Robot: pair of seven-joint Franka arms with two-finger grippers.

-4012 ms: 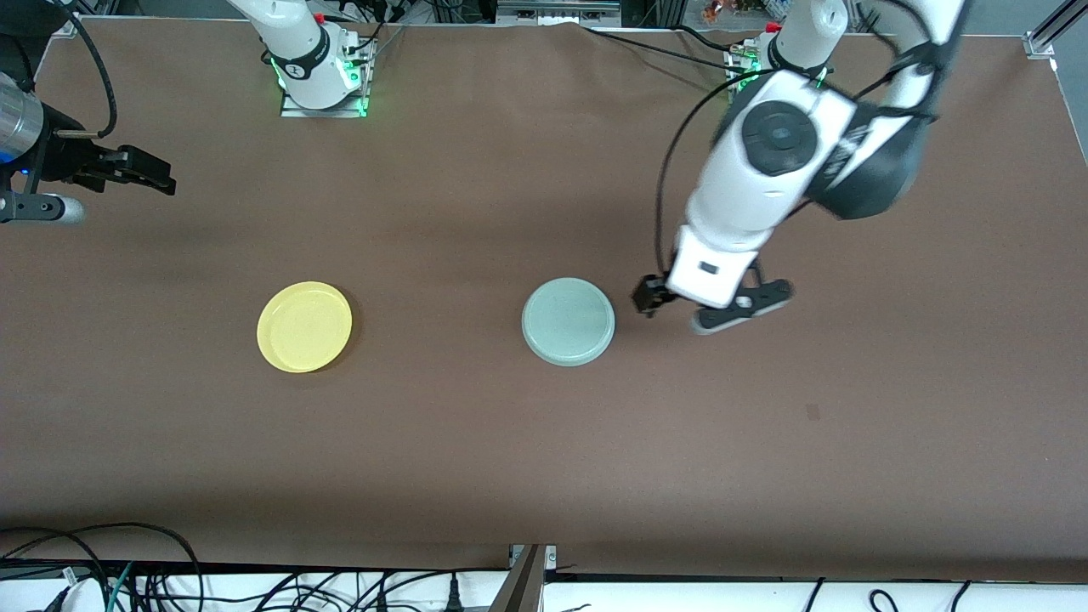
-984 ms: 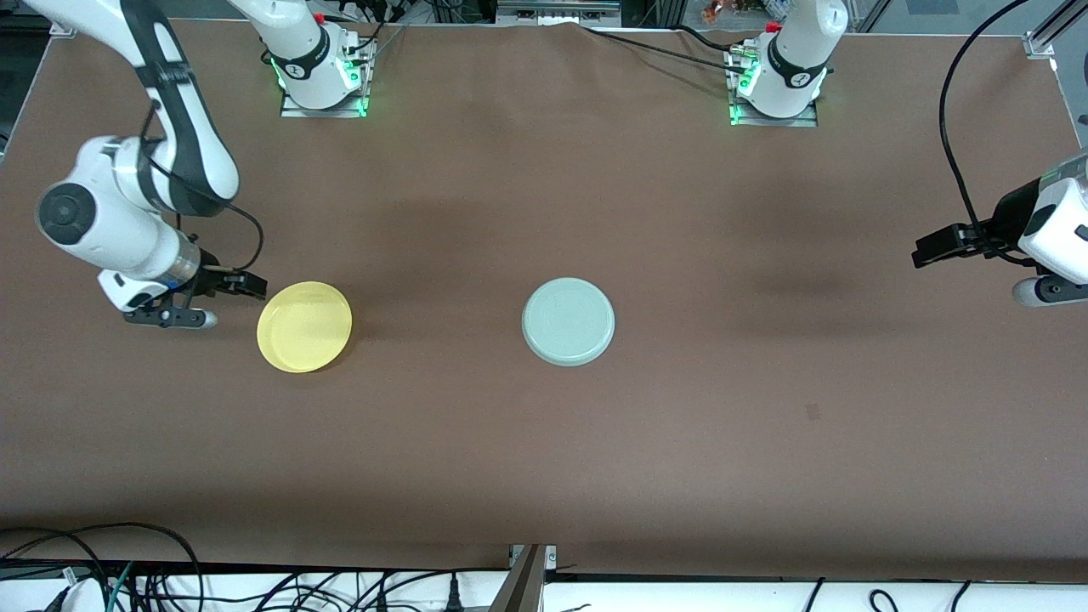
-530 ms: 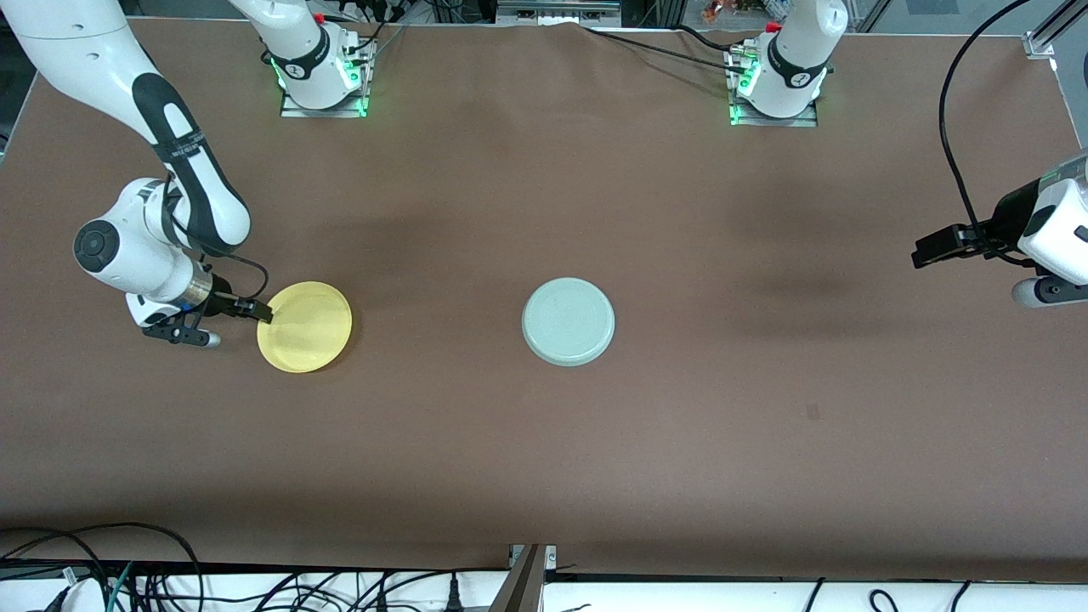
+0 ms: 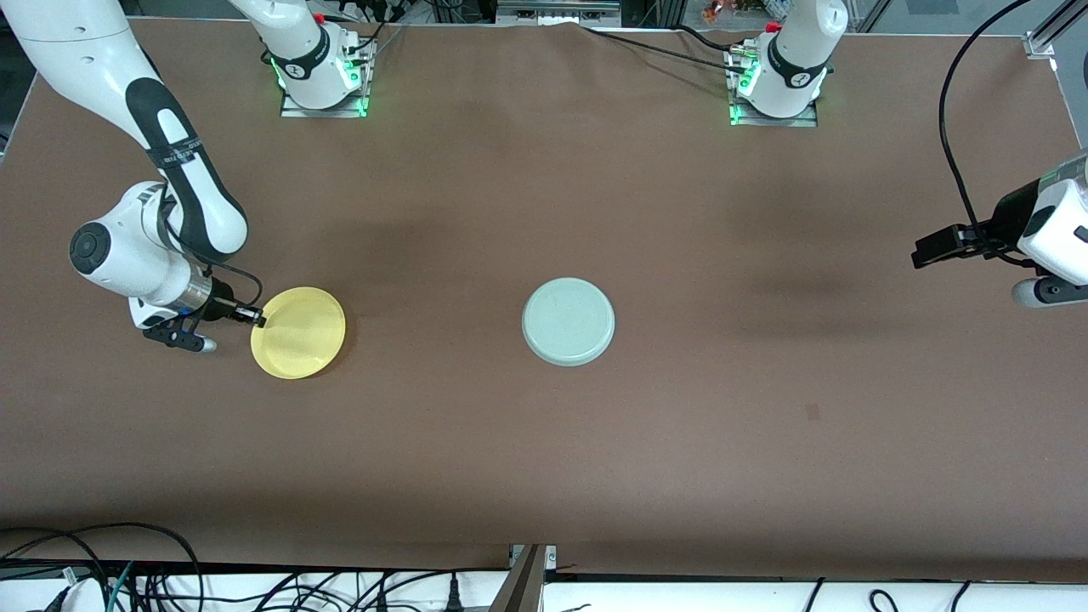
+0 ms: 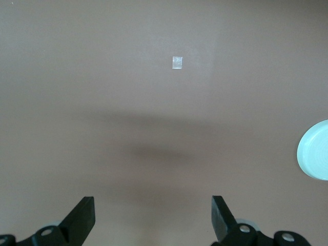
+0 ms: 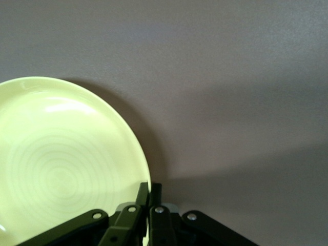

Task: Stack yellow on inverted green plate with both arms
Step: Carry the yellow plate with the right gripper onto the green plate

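Note:
The yellow plate (image 4: 298, 332) is toward the right arm's end of the table. My right gripper (image 4: 255, 319) is shut on its rim, and the plate is tilted, lifted at that edge. In the right wrist view the plate (image 6: 61, 164) fills one side and the rim sits pinched between the closed fingers of my right gripper (image 6: 149, 192). The pale green plate (image 4: 568, 321) lies upside down at the table's middle; its edge shows in the left wrist view (image 5: 315, 157). My left gripper (image 4: 926, 248) is open and empty over the left arm's end of the table, and it also shows in the left wrist view (image 5: 154, 218).
The brown table cover (image 4: 544, 442) is bare around both plates. A small pale mark (image 5: 178, 62) lies on the cover. Cables hang along the table's front edge (image 4: 170, 578).
My right arm has come down to the yellow plate, closed on its rim and shifted it slightly, tilting it. My left arm withdrew from the green plate earlier and now waits.

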